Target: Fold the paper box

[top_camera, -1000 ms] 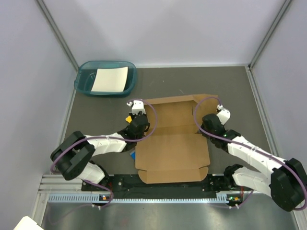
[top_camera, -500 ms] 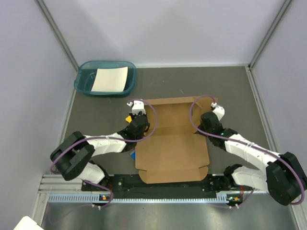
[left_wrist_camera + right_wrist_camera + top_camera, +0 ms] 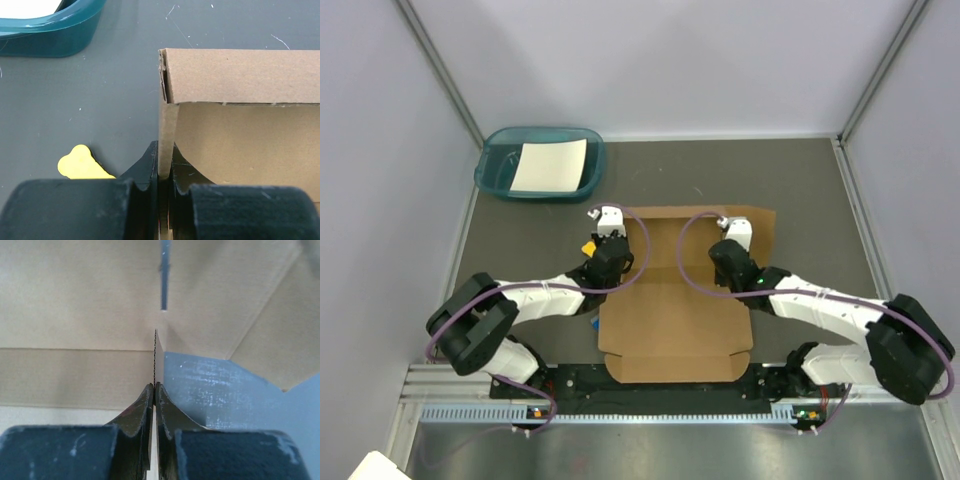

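The paper box (image 3: 675, 320), a plain brown corrugated cardboard sheet die-cut with flaps and creases, lies on the dark grey surface (image 3: 800, 190) just ahead of my two bases. Most of it lies flat, and its far-left part is raised into an upright wall.

My left end effector (image 3: 164, 170) is at the box's far-left corner, closed narrow on that upright left wall. The wrist view shows the cardboard edge standing between my two fingers, and a second panel meets it at the corner just beyond.

My right end effector (image 3: 154, 390) is over the far-right part of the box, inside its outline. Its fingers are pressed together. A thin dark line in the cardboard runs up from the tips, and I cannot tell whether any cardboard is caught between them.

Well beyond the box's far-left corner sits an oval teal plastic tray (image 3: 542, 131). It holds one white paper sheet (image 3: 550, 165), which lies flat inside.

A small yellow piece (image 3: 80, 162) lies on the surface just left of the box, beside my left fingers. A small blue thing (image 3: 595, 322) shows at the box's left edge, partly hidden under my left arm.
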### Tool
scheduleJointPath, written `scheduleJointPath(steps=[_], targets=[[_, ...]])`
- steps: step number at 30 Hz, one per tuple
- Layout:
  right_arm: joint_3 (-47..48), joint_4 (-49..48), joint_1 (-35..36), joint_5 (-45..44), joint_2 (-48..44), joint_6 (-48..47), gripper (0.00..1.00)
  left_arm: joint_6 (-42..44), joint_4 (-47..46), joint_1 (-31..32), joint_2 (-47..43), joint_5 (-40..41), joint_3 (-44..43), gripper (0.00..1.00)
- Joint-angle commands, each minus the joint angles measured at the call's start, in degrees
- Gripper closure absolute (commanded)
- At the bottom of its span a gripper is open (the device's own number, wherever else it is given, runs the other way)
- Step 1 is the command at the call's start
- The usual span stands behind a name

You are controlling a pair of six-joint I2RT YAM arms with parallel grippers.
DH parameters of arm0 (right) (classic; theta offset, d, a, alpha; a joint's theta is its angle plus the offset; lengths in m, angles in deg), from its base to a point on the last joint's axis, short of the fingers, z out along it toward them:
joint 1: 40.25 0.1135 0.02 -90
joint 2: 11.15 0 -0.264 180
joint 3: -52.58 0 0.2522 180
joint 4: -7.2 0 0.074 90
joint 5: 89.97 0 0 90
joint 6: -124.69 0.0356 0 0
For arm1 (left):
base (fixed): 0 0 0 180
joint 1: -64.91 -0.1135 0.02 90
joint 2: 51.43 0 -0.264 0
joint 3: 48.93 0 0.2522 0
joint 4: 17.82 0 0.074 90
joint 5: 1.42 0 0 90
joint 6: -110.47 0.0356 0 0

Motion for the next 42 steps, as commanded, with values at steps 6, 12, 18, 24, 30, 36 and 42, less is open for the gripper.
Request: scheduleJointPath(steps=[6,12,18,24,30,36,42], targets=[[4.93,-1.68,5.03,-2.76,4.57,-5.6,0.96,-0.58,4.55,0.12,1.66,-2.88,-1.81,1.0],[8.36,3.67,5.73,-5.39,1.86,-8.24,0.77,-0.58,4.55,0.12,2.45,-2.7,-2.08,1.0],[12.13,7.45,5.82,-7.41,-7.02,-11.84,0.57,-0.49,4.11,0.12,2.54,-2.53,-1.81,1.0],[16.89,11.68,4.07,-13.65,-15.1,-13.78,0.51,-0.49,3.67,0.12,2.1,-2.7,-1.55,1.0],[14.17,14.76,-16.39,-4.63,-19.25,-7.81,0.49,-0.93,3.14,0.03,0.52,-2.79,-0.23,1.0],[6.26,8.36,-23.8,2.77,-17.58,-3.23,0.46,-1.37,3.14,0.12,-0.01,-3.84,0.65,1.0],[4.06,2.37,-23.89,4.62,-15.12,-4.72,0.45,-0.49,3.23,0.12,-1.06,-3.84,1.0,1.0]])
